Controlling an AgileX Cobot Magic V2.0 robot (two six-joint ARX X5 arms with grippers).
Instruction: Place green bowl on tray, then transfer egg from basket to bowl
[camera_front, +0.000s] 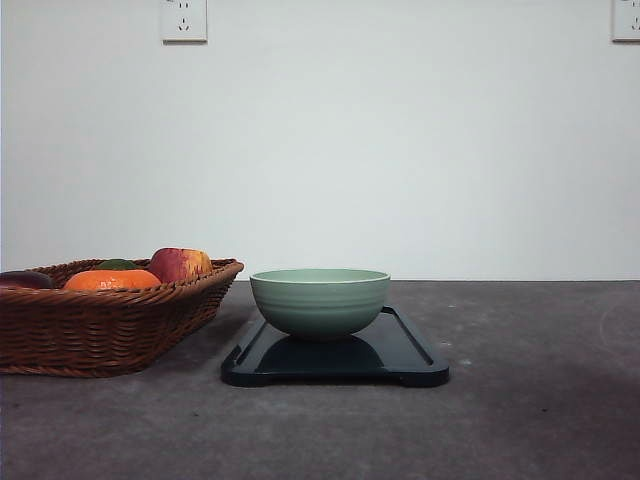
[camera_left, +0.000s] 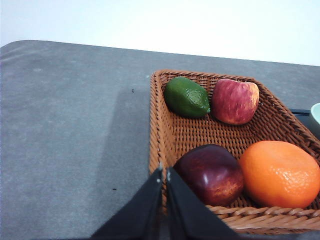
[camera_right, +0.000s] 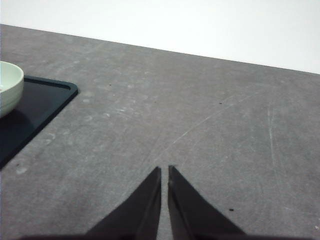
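The green bowl (camera_front: 320, 300) stands upright on the black tray (camera_front: 415, 362) at the table's middle; its rim (camera_right: 9, 82) and a tray corner (camera_right: 52, 95) also appear in the right wrist view. To the left sits the wicker basket (camera_front: 100, 325), seen from above as the basket (camera_left: 170, 135) in the left wrist view. The egg is out of view; I cannot see inside the bowl. My left gripper (camera_left: 164, 171) is shut and empty over the basket's near rim. My right gripper (camera_right: 164, 169) is shut and empty over bare table, right of the tray.
The basket holds a green lime (camera_left: 187, 97), a red-yellow apple (camera_left: 235, 101), a dark red fruit (camera_left: 212, 174) and an orange (camera_left: 280, 173). Grey table runs left of the basket and right of the tray. A white wall stands behind.
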